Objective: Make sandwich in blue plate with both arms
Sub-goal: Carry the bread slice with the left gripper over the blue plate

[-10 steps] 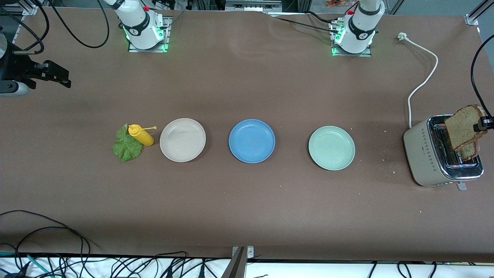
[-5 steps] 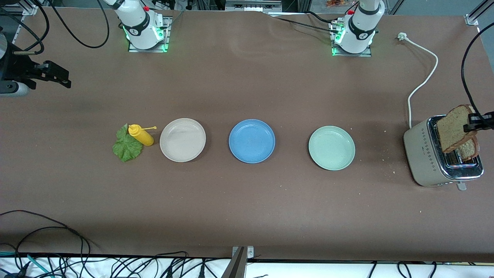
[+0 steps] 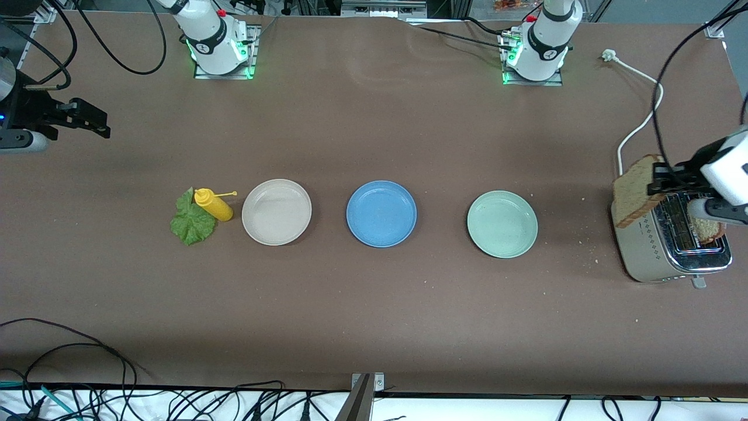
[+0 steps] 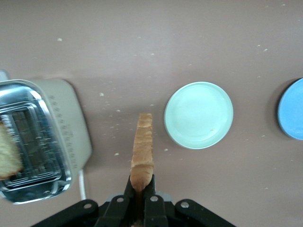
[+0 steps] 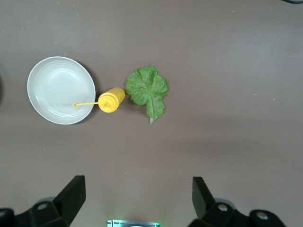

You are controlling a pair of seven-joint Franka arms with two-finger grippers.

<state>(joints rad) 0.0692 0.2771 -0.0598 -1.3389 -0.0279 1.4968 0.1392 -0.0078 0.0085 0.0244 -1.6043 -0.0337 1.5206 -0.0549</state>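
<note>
Barely begun: the left gripper (image 3: 655,186) pinches one bread slice (image 3: 633,190) over the toaster (image 3: 648,251), a second slice (image 3: 707,229) sits in it, the blue plate (image 3: 381,213) is bare, the lettuce (image 3: 191,222) untouched, and the right gripper (image 5: 137,196) waits wide.

1. Blue plate (image 3: 381,213): round, shallow, bare; on table between beige plate (image 3: 276,211) and mint plate (image 3: 502,224).
2. Bread slice (image 3: 634,191): brown, upright, over toaster (image 3: 654,251) edge.
3. Lettuce leaf (image 3: 190,221): flat, just beside beige plate.

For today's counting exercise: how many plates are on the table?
3, in one row: beige plate toward the right arm's end, blue plate in the middle, mint-green plate toward the left arm's end.
</note>
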